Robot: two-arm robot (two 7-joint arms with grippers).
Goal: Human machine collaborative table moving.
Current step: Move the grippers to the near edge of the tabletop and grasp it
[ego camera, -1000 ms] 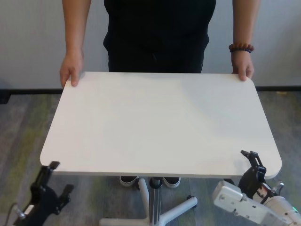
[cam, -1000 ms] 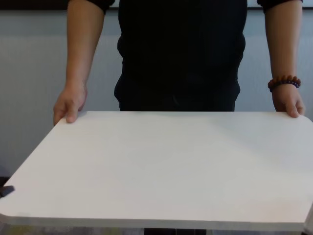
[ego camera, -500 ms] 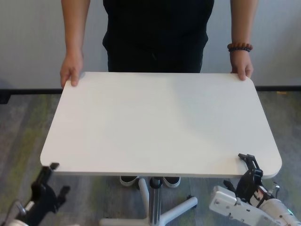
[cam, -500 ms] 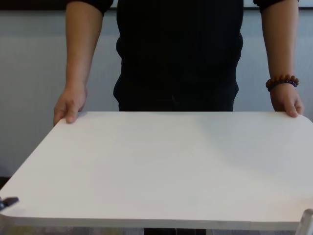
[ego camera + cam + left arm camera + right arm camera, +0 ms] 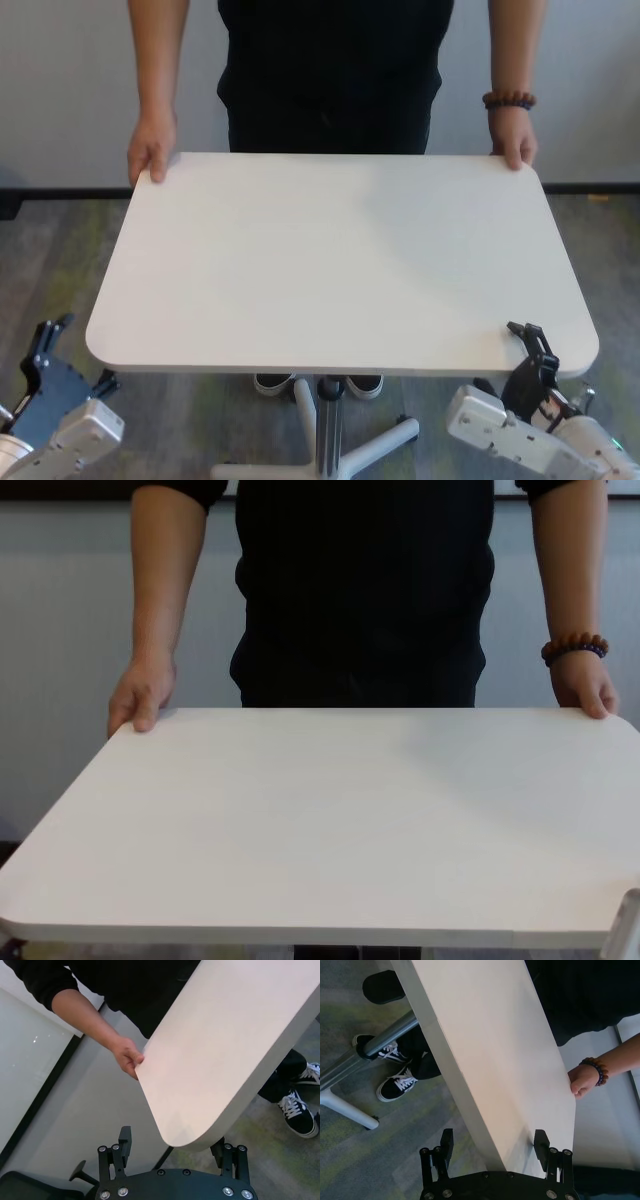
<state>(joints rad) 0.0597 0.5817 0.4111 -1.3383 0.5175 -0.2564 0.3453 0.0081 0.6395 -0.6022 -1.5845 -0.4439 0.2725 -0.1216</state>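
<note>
The human (image 5: 330, 70) is cut off above the chest (head unseen), legs hidden behind the table (image 5: 340, 260).

Office or lab room; grey-green carpet tiles (image 5: 60, 270); plain pale wall (image 5: 60, 90); black skirting (image 5: 70, 194).

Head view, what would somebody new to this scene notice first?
A large white rectangular tabletop with rounded corners fills the middle, on a slim metal pole. Behind its far edge stands a person in a black short-sleeved shirt, one hand on each far corner, a brown beaded bracelet on one wrist. The black skeletal right gripper, jaws open, straddles the near right corner's edge; the left gripper sits open, clear of the near left corner.
</note>
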